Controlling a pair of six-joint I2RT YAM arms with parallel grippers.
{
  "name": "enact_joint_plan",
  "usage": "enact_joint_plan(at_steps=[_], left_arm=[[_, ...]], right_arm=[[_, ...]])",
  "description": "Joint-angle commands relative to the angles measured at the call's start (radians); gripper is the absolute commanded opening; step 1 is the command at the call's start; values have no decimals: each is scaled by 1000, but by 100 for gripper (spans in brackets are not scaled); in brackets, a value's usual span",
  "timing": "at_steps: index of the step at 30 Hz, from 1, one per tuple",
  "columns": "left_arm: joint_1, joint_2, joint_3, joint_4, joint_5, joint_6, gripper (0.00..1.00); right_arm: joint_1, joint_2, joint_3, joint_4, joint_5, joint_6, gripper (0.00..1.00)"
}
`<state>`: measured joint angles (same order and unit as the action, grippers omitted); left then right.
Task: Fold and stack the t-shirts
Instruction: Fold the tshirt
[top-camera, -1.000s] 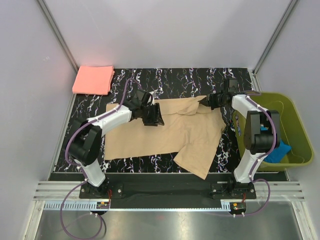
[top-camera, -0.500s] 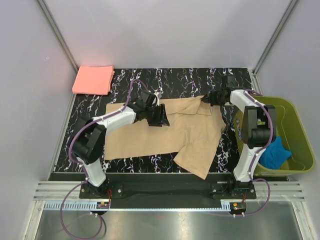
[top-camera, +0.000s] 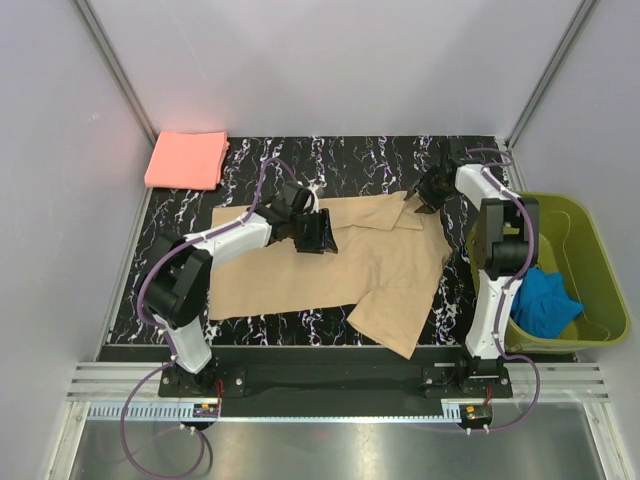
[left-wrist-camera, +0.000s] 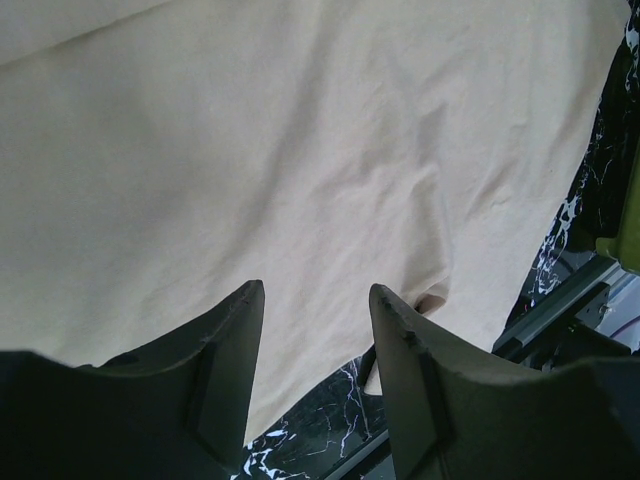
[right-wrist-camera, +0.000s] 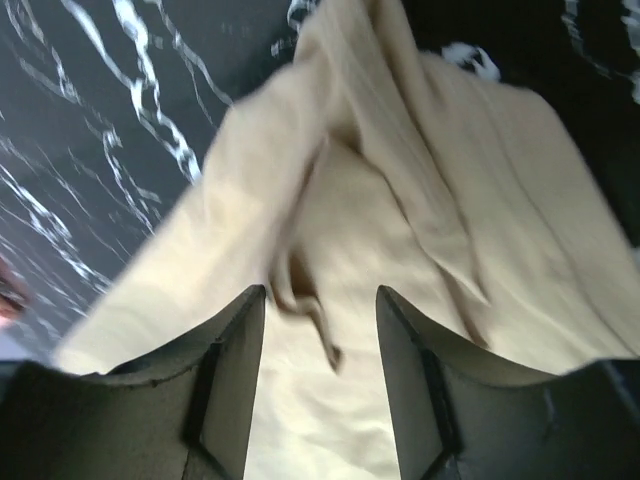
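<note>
Tan t-shirt (top-camera: 300, 275) lies spread beneath left hand (left-wrist-camera: 315, 300) and right hand (right-wrist-camera: 320, 300)

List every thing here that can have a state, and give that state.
tan t-shirt: unfolded, spread out, right side rumpled.
salmon-pink t-shirt: folded, lying far left.
left gripper: open, above the tan t-shirt.
right gripper: open, over that shirt's far right corner.
green basket: upright, blue cloth crumpled inside.

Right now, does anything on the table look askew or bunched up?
Yes. The tan t-shirt is not flat: its far right corner is bunched in folds below the right gripper. The pink t-shirt looks neatly folded.
</note>
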<state>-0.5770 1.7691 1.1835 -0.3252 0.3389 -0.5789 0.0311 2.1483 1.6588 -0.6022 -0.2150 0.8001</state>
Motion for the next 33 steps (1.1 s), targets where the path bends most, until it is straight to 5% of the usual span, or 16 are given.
enact_joint_plan(at_steps=[1, 9, 19, 33], left_arm=[[-3, -33, 7, 9, 37, 19, 51], [-3, -20, 36, -18, 66, 14, 51], [-3, -105, -39, -35, 58, 5, 51], [-3, -135, -99, -25, 55, -15, 50]], right_arm=[[18, -197, -66, -51, 68, -231, 56], [55, -202, -151, 11, -96, -308, 57], [59, -18, 16, 45, -138, -437, 59], [58, 47, 59, 79, -164, -438, 48]])
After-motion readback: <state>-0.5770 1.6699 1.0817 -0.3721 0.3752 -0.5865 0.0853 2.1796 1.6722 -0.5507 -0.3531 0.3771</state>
